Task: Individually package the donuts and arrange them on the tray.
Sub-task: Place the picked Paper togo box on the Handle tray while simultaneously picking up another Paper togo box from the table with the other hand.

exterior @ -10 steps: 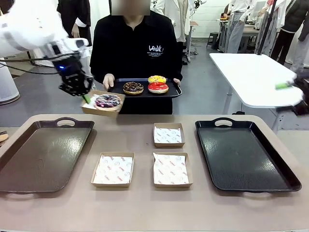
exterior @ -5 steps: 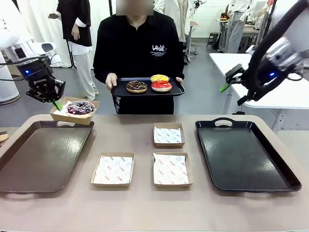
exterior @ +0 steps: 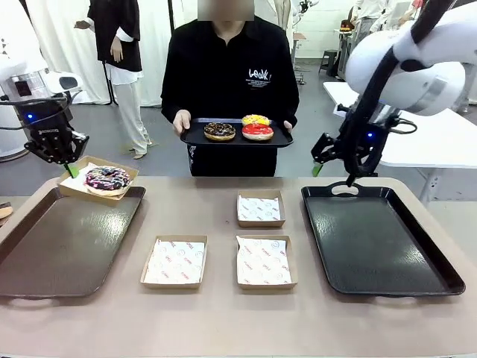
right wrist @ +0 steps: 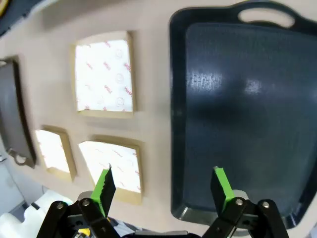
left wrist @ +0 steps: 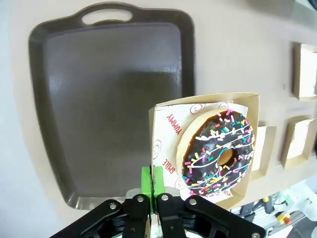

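My left gripper (exterior: pixel 71 168) is shut on the left edge of a cardboard box (exterior: pixel 74 188) that holds the purple-black sprinkled donut (exterior: pixel 106 179), held just over the far end of the brown tray (exterior: pixel 67 246). In the left wrist view the green pads (left wrist: pixel 154 179) pinch the box wall (left wrist: pixel 208 100) beside the donut (left wrist: pixel 218 148). The person holds a small black tray (exterior: pixel 195 138) carrying a chocolate donut (exterior: pixel 219 131), a yellow donut (exterior: pixel 256 120) and a red donut (exterior: pixel 257 133). My right gripper (exterior: pixel 333 173) (right wrist: pixel 163 191) hangs open and empty above the black tray's (exterior: pixel 380 246) far left corner.
Three empty paper-lined boxes (exterior: pixel 261 208) (exterior: pixel 174 262) (exterior: pixel 265 261) lie in the middle of the table between the two trays. The right wrist view shows them (right wrist: pixel 104 74) beside the black tray (right wrist: pixel 233 99). A white table stands behind on the right.
My left gripper carried the boxed donut left and down to the brown tray's far end. The right arm swung in from the right toward the black tray. The person shifted slightly right.
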Controlling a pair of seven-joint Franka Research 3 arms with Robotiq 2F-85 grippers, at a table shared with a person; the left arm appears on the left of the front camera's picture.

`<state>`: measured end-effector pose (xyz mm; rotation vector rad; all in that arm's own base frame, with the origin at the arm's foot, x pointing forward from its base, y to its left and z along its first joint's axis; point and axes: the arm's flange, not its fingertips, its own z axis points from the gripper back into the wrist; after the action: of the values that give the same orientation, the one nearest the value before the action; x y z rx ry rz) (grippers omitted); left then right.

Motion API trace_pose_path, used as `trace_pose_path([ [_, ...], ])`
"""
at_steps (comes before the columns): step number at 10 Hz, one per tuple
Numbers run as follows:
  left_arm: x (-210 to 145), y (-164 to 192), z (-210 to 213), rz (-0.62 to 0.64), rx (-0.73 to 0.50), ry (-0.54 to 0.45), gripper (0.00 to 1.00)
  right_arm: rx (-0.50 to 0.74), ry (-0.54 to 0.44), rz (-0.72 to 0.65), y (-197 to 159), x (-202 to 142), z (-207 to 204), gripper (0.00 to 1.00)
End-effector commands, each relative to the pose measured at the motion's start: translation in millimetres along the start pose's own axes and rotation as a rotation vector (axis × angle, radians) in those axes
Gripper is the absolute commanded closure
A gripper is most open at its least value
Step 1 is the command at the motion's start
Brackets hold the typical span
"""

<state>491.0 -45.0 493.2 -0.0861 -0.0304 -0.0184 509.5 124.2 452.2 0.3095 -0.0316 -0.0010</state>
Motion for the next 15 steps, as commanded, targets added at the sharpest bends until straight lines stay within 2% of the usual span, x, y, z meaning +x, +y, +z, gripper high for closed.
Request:
trace_pose_path([
  [1,-7.5,3.9,-3.9,-0.037,0.048,-0.019,0.99,-0.010,0.003,0.006,12.5,2.6,1.0,0.00],
  [3,-6.5,7.8,-8.5,-0.027,0.072,-0.021,0.99,0.059,-0.006,0.026,15.1,-4.1,-1.8,0.00],
  [4,-2.5,3.4,-4.8,-0.020,0.046,0.008,0.99,0.213,-0.035,0.050,10.1,-11.1,5.7,0.00],
  [5,-2.5,3.4,-4.8,-0.020,0.046,0.008,0.99,0.015,0.003,0.028,17.4,-2.9,-1.8,0.00],
  [11,-2.5,3.4,-4.8,-0.020,0.046,0.008,0.99,0.035,-0.003,0.047,15.3,-3.1,0.7,0.00],
  [15,13.3,18.6,-22.0,0.050,0.021,-0.033,0.99,-0.156,0.093,0.080,86.3,41.0,-58.8,0.00],
])
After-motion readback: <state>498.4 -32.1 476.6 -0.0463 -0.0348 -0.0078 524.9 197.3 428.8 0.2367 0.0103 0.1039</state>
